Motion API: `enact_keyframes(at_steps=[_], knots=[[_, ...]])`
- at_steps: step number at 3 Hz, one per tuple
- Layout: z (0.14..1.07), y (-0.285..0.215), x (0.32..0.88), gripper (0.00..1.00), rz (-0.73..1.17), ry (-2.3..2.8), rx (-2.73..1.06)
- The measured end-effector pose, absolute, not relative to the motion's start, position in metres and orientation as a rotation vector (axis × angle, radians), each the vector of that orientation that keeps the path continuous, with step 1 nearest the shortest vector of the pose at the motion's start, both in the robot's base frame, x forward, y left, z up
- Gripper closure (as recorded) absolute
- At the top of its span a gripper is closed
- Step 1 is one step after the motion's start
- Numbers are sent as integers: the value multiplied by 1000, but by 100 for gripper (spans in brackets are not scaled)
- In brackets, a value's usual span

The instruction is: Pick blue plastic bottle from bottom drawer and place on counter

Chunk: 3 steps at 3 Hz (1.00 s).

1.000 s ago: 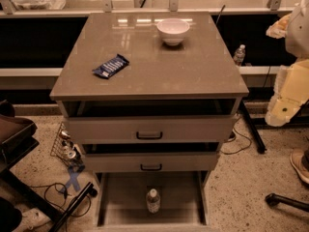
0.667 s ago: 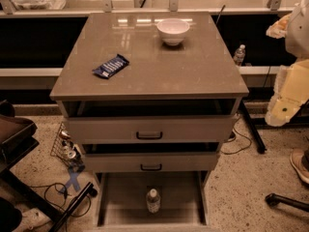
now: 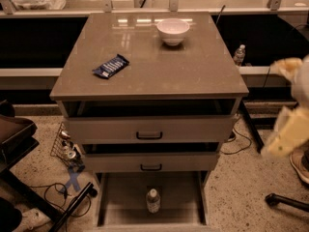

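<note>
- Here's the cabinet, and the bottom drawer (image 3: 120,204) is pulled right out toward us, its flat floor in plain sight.
- There's the blue plastic bottle (image 3: 153,200), standing upright on that floor, white cap up, about midway between the drawer's left and right walls and touching neither.
- Above it, the middle drawer (image 3: 111,162) and the top drawer (image 3: 96,128) each sit a little way out, black handles facing us.
- Up on the counter (image 3: 193,76), a white bowl (image 3: 173,31) sits toward the far edge, just right of centre.
- A flat blue snack wrapper (image 3: 110,65) lies on the left half of the counter, well apart from the bowl.
- The gripper (image 3: 289,129) is over at the right edge of the scene, pale and cream-coloured, off to the side of the cabinet and well apart from the bottle and the counter.
- Spread or pressed together? Spread, and it carries nothing that I can see.
- A second small bottle (image 3: 239,54) stands on the ledge beyond the cabinet's far right corner.
- Cables (image 3: 58,193) trail over the speckled floor on the near left.
</note>
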State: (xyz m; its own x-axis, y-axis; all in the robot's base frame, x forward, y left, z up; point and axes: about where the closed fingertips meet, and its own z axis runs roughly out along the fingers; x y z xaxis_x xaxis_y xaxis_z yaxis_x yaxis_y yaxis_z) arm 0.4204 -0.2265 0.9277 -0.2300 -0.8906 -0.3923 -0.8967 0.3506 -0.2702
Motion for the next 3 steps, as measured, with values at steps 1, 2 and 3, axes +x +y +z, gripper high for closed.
enact_keyframes(at_steps=[1,2,3], knots=[[861,-242,399,0,140,2089,-1437],[808,-257,399,0,219,2007,-1253],[766,-263,402,0,292,1839,-1166]])
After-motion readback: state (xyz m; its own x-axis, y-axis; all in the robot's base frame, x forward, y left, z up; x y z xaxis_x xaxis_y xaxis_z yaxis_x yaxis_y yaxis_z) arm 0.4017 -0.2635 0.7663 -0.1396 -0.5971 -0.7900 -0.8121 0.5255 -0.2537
